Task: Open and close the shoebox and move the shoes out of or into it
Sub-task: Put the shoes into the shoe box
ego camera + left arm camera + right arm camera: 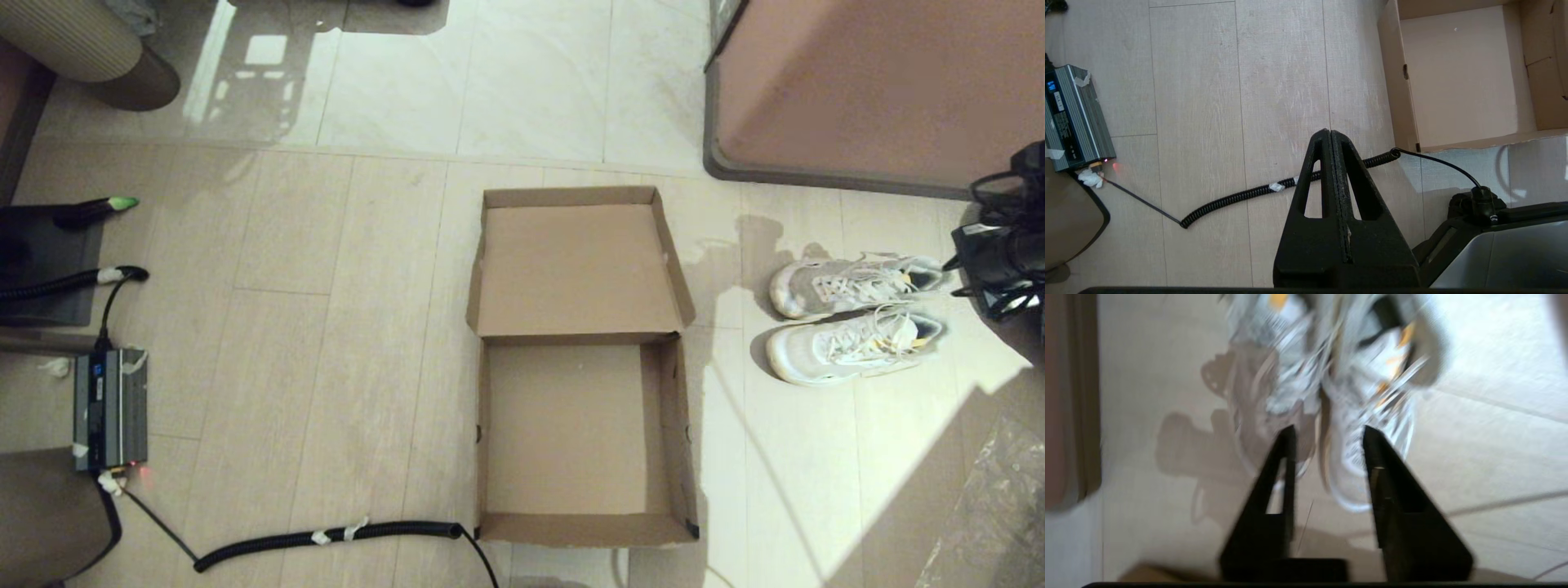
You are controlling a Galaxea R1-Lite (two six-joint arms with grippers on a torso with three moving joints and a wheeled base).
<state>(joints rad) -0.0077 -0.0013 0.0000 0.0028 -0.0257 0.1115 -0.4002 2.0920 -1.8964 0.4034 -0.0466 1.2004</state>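
The brown cardboard shoebox (pixel 584 529) stands open in the middle of the floor, its hinged lid (pixel 571 269) folded back flat, and nothing lies inside. Both white and grey sneakers sit side by side on the floor right of the box, the far shoe (pixel 849 286) and the near shoe (pixel 849 347), toes toward the box. My right arm (pixel 1000 245) reaches in by their heels. In the right wrist view my right gripper (pixel 1327 430) hangs open above the blurred shoes (pixel 1367 416), holding nothing. My left gripper (pixel 1329 130) is shut and empty, beside the box corner (pixel 1404 102).
A large pinkish-brown furniture block (pixel 882 90) with a grey base stands behind the shoes. A grey power unit (pixel 110 408) and a black corrugated cable (pixel 326 535) lie on the floor left of the box. A rolled mat (pixel 82 49) lies at the back left.
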